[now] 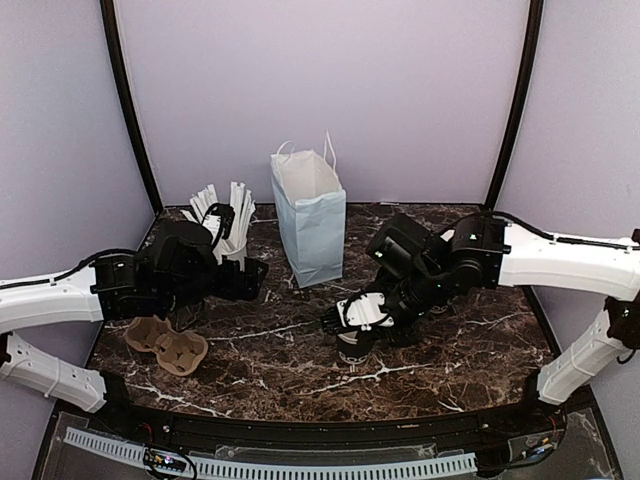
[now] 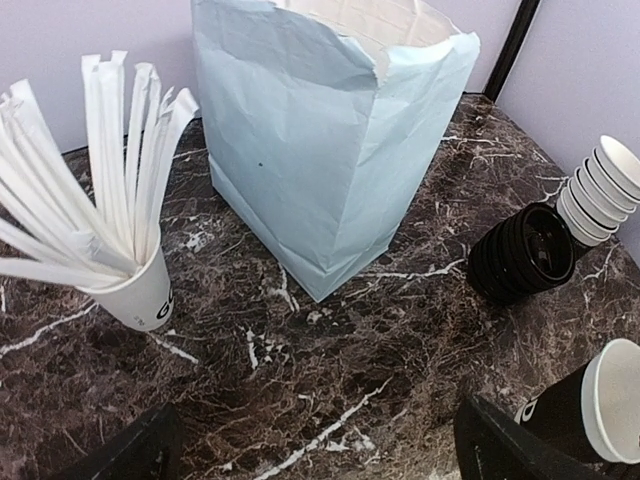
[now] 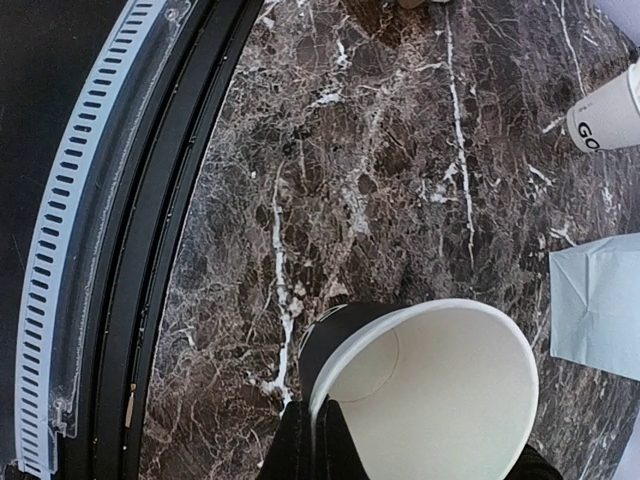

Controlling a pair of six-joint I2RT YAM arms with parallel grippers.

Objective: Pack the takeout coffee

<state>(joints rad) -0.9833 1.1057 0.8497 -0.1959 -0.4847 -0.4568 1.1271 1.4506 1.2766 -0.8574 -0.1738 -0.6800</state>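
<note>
My right gripper (image 3: 315, 440) is shut on the rim of a dark paper cup (image 3: 430, 390), one finger inside the wall and one outside. The cup has no lid, is white and empty inside, and is tilted low over the marble table (image 1: 460, 350). From above, the right gripper (image 1: 345, 328) and cup (image 1: 352, 350) sit at the table's middle, in front of the pale blue paper bag (image 1: 312, 220). The same cup (image 2: 590, 405) shows in the left wrist view. My left gripper (image 2: 315, 455) is open over bare marble, left of the bag (image 2: 320, 150). A capped takeout coffee is out of view.
A white cup full of wrapped straws (image 2: 140, 290) stands left of the bag. A stack of black lids (image 2: 525, 250) and a stack of white-rimmed cups (image 2: 600, 190) lie on their sides at the right. A brown pulp cup carrier (image 1: 165, 342) lies front left.
</note>
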